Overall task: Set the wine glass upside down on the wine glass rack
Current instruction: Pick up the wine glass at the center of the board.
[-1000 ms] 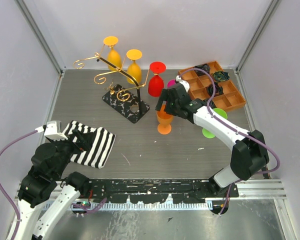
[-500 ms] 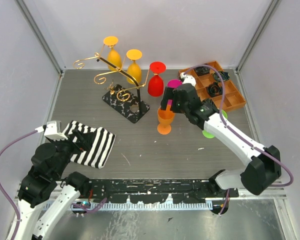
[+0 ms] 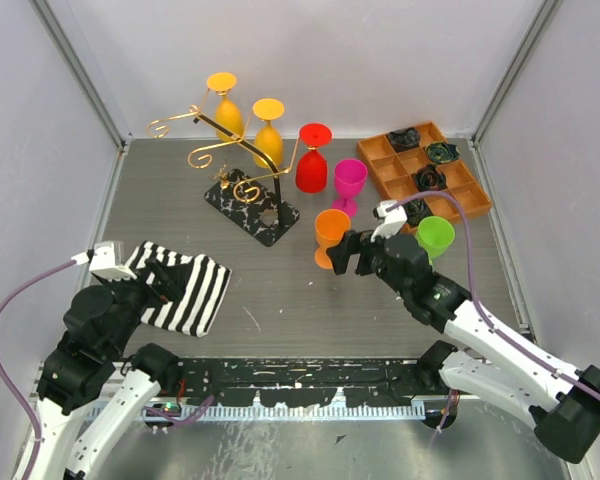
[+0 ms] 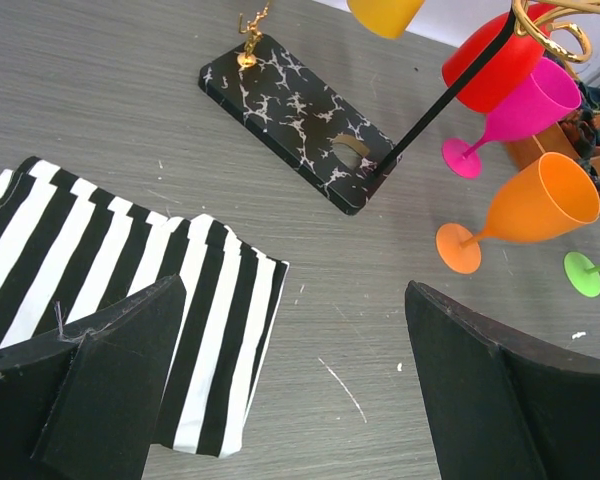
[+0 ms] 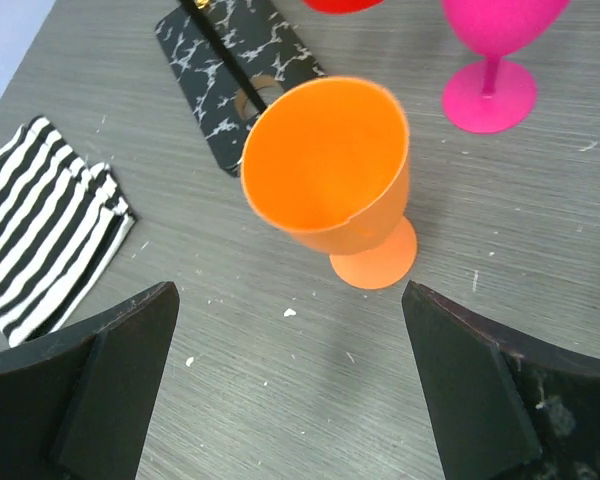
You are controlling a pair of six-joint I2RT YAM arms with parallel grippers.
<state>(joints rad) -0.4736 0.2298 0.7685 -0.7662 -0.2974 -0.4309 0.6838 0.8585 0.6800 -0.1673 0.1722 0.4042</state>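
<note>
The gold wine glass rack (image 3: 242, 150) stands on its marbled base (image 3: 252, 205) (image 4: 300, 125) at the back left. Two yellow glasses (image 3: 226, 112) and a red one (image 3: 312, 165) hang from it upside down. An orange wine glass (image 3: 331, 230) (image 5: 330, 170) (image 4: 540, 205) stands upright on the table just right of the base. My right gripper (image 3: 348, 256) (image 5: 290, 390) is open on the near side of that glass, apart from it, holding nothing. My left gripper (image 3: 158, 283) (image 4: 295, 390) is open and empty over the edge of the striped cloth.
A pink glass (image 3: 349, 182) (image 5: 495, 60) stands upright behind the orange one, a green glass (image 3: 434, 238) to its right. An orange compartment tray (image 3: 425, 172) sits at the back right. A black-and-white striped cloth (image 3: 185, 285) (image 4: 110, 290) lies front left.
My right gripper has moved away from the orange glass and drawn back toward the near edge. The glass stays upright. The pink glass behind it now shows. The left arm has not moved.
</note>
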